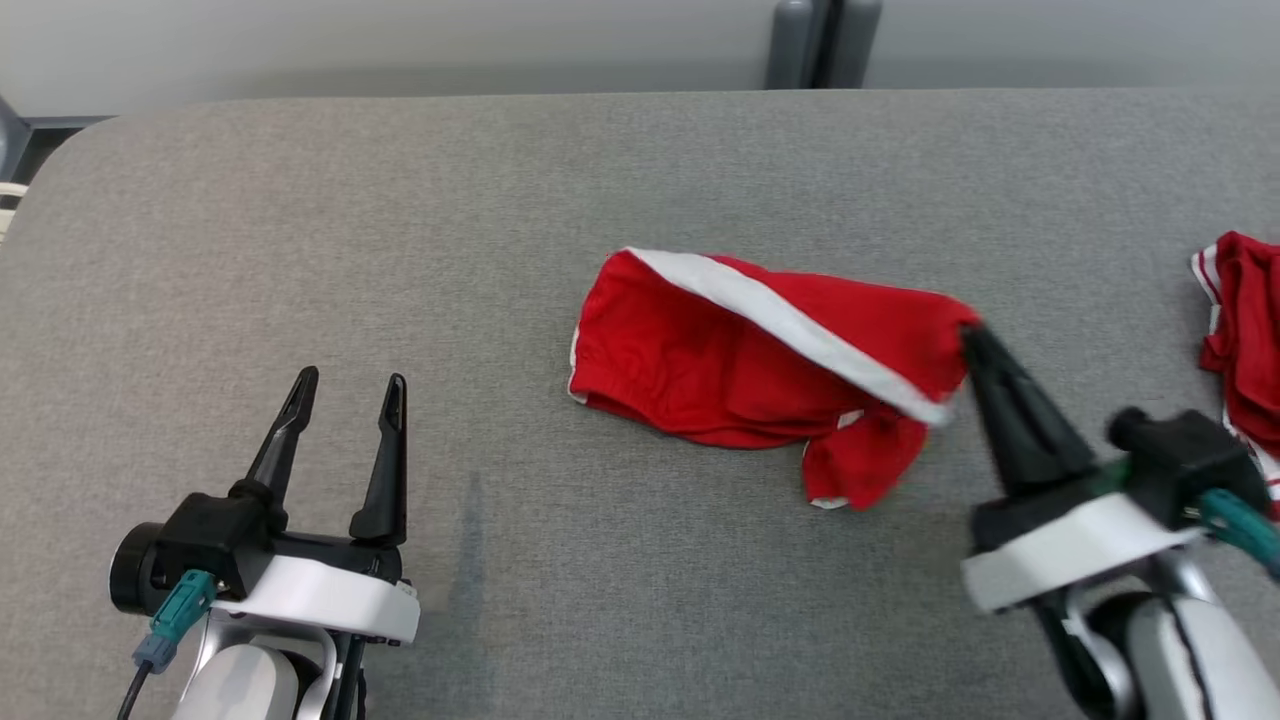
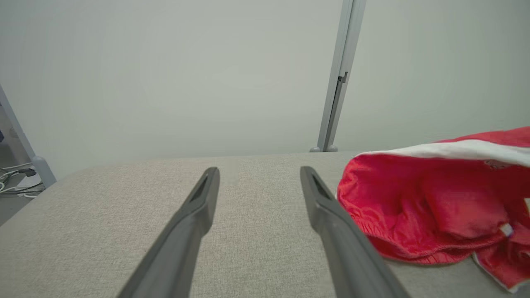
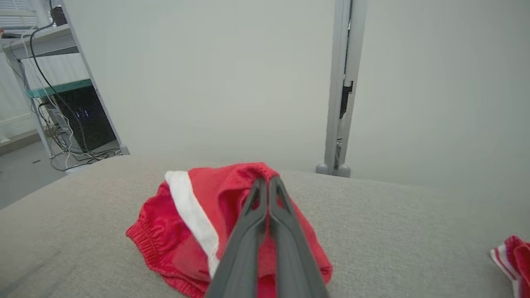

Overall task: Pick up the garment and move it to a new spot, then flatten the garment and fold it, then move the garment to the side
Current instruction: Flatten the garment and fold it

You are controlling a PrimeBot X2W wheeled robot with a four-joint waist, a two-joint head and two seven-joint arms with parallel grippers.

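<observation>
We see a grey fabric-covered tabletop (image 1: 400, 200) with a crumpled red fabric garment with a white stripe (image 1: 740, 370) lying near its middle. Our right pincer (image 1: 972, 335) has its two dark fingers pressed together and is clamped on the garment's right-hand edge. Our left pincer (image 1: 350, 385) is at the lower left with its fingers apart, holding nothing, clear of the garment on its left side. A second bunched red and white cloth (image 1: 1240, 330) lies at the tabletop's right edge. A grey upright post (image 1: 820, 40) stands behind.
</observation>
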